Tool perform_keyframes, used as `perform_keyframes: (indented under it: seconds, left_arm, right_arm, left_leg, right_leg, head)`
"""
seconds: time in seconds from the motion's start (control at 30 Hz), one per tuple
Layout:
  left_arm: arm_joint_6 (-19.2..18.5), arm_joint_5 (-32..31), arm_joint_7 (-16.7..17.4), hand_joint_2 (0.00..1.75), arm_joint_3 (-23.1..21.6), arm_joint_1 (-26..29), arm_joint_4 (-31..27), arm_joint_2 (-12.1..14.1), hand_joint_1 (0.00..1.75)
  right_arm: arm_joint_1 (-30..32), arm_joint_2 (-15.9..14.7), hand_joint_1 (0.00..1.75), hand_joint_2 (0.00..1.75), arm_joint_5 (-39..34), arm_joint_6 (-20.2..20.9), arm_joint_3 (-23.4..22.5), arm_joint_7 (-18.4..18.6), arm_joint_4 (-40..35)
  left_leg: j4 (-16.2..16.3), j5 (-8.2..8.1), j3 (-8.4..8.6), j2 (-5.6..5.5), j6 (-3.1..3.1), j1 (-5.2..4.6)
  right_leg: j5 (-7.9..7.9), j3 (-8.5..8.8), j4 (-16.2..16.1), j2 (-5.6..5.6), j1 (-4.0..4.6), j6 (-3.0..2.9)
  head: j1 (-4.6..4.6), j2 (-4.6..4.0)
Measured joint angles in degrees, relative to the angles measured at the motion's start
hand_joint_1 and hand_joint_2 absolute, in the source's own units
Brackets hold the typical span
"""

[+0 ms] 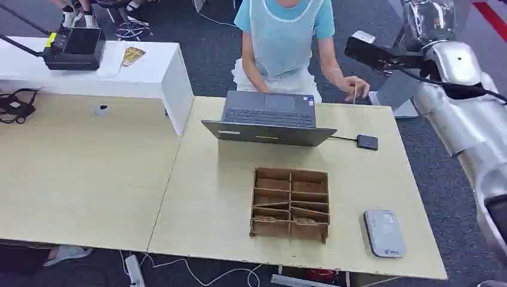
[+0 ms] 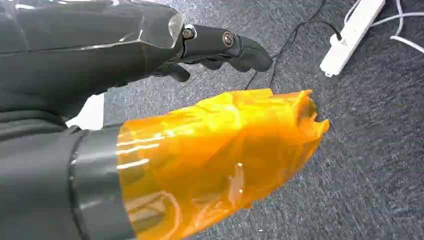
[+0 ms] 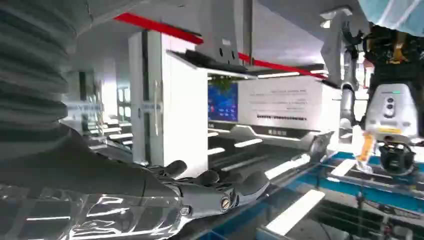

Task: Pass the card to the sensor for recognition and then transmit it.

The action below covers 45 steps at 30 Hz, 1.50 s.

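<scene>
Sensor (image 1: 384, 232) near the tabletop's (image 1: 89, 179) front right corner; organizer (image 1: 290, 204) beside it; card not made out; person's hand (image 1: 357, 88) at far edge; left hand (image 2: 220, 47) and right hand (image 3: 210, 192) empty, fingers loosely apart.

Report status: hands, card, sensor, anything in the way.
Left hand empty, hanging over floor. Right hand empty, raised. Card not made out; grey device, likely the sensor, at table's near right corner. Cardboard divider box and laptop mid-table.

The right arm (image 1: 466, 113) is raised beside the worktop (image 1: 89, 179), its hand (image 3: 200, 192) empty with fingers extended. The left hand (image 2: 220, 47) hangs over the floor, fingers loosely apart.
</scene>
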Motion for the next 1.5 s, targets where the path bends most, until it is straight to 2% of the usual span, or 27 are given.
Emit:
perform_keyframes:
  seconds: [0.3, 0.67, 0.7, 0.73, 0.77, 1.33, 1.5]
  left_arm:
    - [-0.02, 0.0, 0.42, 0.0, -0.22, -0.02, 0.0, 0.02, 0.0]
    - [0.0, 0.0, 0.5, 0.0, -0.24, 0.02, 0.0, 0.09, 0.0]
    - [0.02, 0.0, 0.5, 0.0, -0.26, 0.01, 0.0, 0.09, 0.0]
    - [0.02, 0.0, 0.52, 0.0, -0.28, 0.02, 0.0, 0.07, 0.0]
    - [0.02, 0.0, 0.52, 0.0, -0.31, 0.03, 0.0, 0.07, 0.0]
    - [0.02, 0.0, 0.5, 0.0, -0.61, 0.05, 0.0, 0.09, 0.0]
    - [0.04, 0.0, 0.46, 0.0, -0.61, 0.05, 0.0, 0.09, 0.0]
  right_arm:
    - [2.39, 0.2, 0.0, 1.75, -6.22, -2.31, -3.49, -1.09, 3.45]
    - [3.67, 0.59, 0.0, 1.75, -7.95, -2.36, -5.97, -1.25, 4.78]
    - [3.77, 0.61, 1.38, 1.75, -8.15, -2.36, -6.12, -1.25, 4.85]
    - [3.89, 0.61, 1.64, 1.75, -8.19, -2.38, -6.27, -1.25, 4.89]
    - [4.02, 0.61, 1.75, 1.75, -8.24, -2.43, -6.32, -1.25, 4.92]
    - [5.34, 0.59, 1.75, 1.75, -7.47, -3.23, -7.3, -1.84, 5.72]
    - [5.75, 0.46, 1.75, 1.75, -7.82, -4.68, -7.41, -2.38, 5.83]
  left_leg:
    - [0.0, 0.0, 0.0, 0.02, 0.0, 0.01]
    - [0.0, 0.0, -0.01, 0.02, 0.0, 0.01]
    - [0.0, 0.0, -0.01, 0.02, 0.0, 0.01]
    - [0.0, 0.0, -0.01, 0.02, 0.0, 0.01]
    - [0.0, 0.0, 0.0, 0.03, 0.0, 0.01]
    - [0.0, 0.0, 0.0, 0.04, 0.0, 0.0]
    - [0.0, 0.0, 0.0, 0.04, 0.0, 0.0]
  right_leg:
    - [0.0, -0.03, 0.0, 0.03, 0.01, 0.0]
    - [0.0, -0.03, 0.0, 0.03, 0.0, 0.0]
    - [0.0, -0.03, 0.0, 0.03, 0.0, 0.0]
    - [0.0, -0.03, 0.0, 0.03, 0.0, 0.0]
    - [0.0, -0.04, 0.0, 0.03, 0.0, 0.0]
    - [0.0, -0.06, 0.0, 0.04, 0.0, 0.0]
    - [0.0, -0.07, 0.0, 0.04, 0.0, 0.0]
  head:
    - [-0.02, 0.0]
    - [0.0, 0.0]
    - [-0.02, 0.0]
    - [0.0, 0.0]
    - [-0.02, 0.0]
    - [-0.02, 0.0]
    - [-0.02, 0.0]
